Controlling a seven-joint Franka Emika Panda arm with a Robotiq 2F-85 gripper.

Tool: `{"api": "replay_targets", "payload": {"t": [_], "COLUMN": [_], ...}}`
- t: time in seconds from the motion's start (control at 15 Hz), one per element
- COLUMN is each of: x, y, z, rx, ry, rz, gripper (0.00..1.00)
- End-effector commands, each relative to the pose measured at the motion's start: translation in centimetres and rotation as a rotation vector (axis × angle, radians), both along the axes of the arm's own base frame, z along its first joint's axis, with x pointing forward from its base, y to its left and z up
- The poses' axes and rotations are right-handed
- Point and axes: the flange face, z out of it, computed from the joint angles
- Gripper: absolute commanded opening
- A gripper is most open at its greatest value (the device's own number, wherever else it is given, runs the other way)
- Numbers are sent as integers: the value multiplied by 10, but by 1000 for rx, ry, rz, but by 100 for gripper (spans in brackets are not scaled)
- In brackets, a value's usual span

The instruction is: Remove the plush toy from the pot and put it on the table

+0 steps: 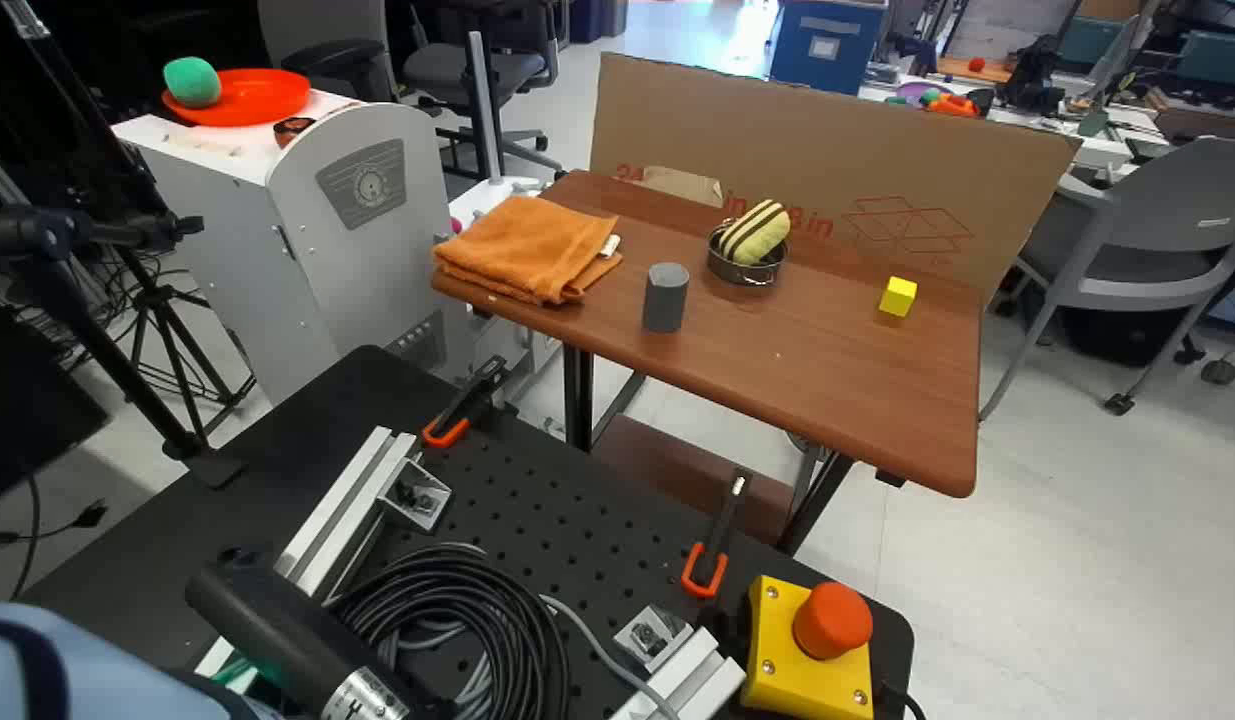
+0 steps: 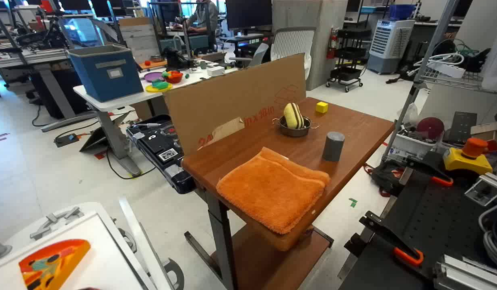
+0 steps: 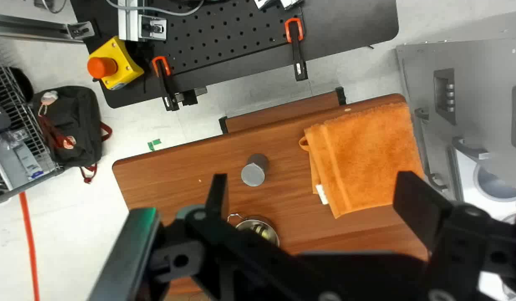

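The plush toy, yellow with dark stripes, leans tilted in the pot and sticks up above its rim in both exterior views [image 1: 757, 232] [image 2: 293, 116]. The pot, low, round and dark grey with thin wire handles, stands on the table near the back [image 1: 745, 273] [image 2: 295, 131]. The reddish-brown table [image 1: 777, 370] also shows in the wrist view [image 3: 170, 179]. There, part of the pot [image 3: 271, 227] and toy [image 3: 262, 231] show behind the gripper's left finger; the rest is hidden. My gripper [image 3: 314, 175] is wide open and empty, high above the table. Neither exterior view shows it.
A grey cylinder [image 1: 665, 298] stands in front of the pot. A folded orange towel [image 2: 274, 189] covers one end of the table. A small yellow block [image 1: 897, 297] sits toward the other end. A cardboard sheet [image 1: 827, 150] stands along the back edge.
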Motion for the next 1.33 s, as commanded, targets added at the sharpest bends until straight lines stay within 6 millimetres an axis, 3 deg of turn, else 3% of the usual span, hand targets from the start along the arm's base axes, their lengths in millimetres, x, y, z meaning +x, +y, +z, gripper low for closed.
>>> {"api": "replay_targets", "payload": {"t": [0.0, 0.33, 0.53, 0.93, 1.27], "x": [0, 0, 24, 109, 184], "y": [0, 0, -5, -38, -70], "z": [1, 1, -5, -23, -69], "rx": [0, 0, -6, -12, 9], "ry": [0, 0, -4, -79, -135], "rz": [0, 0, -40, -119, -172], "gripper": [100, 100, 100, 100, 100]}}
